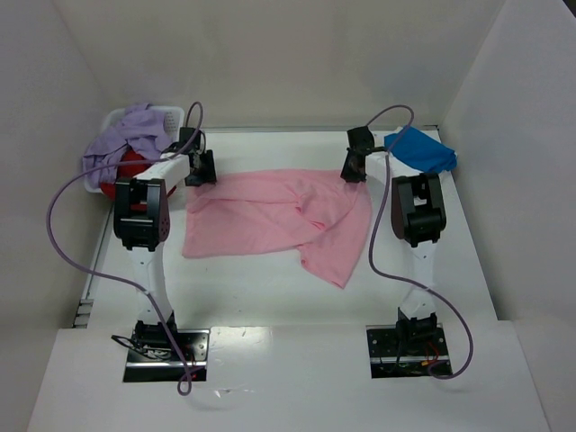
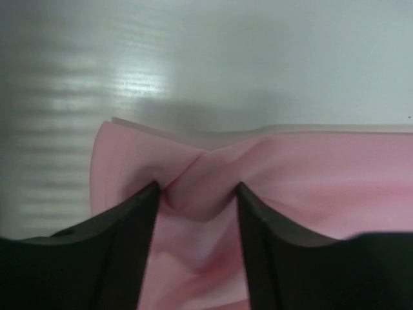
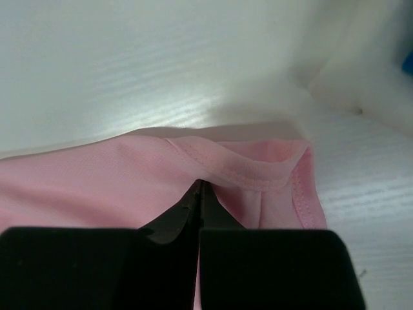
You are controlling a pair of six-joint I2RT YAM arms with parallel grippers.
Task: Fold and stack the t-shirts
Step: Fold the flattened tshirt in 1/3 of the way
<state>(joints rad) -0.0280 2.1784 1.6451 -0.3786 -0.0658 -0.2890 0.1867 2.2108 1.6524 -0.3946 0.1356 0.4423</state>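
Far L, your basket [image 1: 175,114] holds lavender tee [image 1: 135,135] over red tee [image 1: 129,166]. L gripper [image 2: 197,194] closes on a bunched fold at pink tee's [image 1: 270,220] far-L edge; tee lies spread mid-table. R gripper [image 3: 199,194], fingers pressed together, pinches its far-R hem. Far R sits blue tee [image 1: 421,149].

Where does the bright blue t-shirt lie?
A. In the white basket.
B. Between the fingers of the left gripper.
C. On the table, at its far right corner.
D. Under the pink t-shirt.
C: the blue t-shirt lies bunched on the table at the far right, apart from the pink t-shirt and far from the basket.
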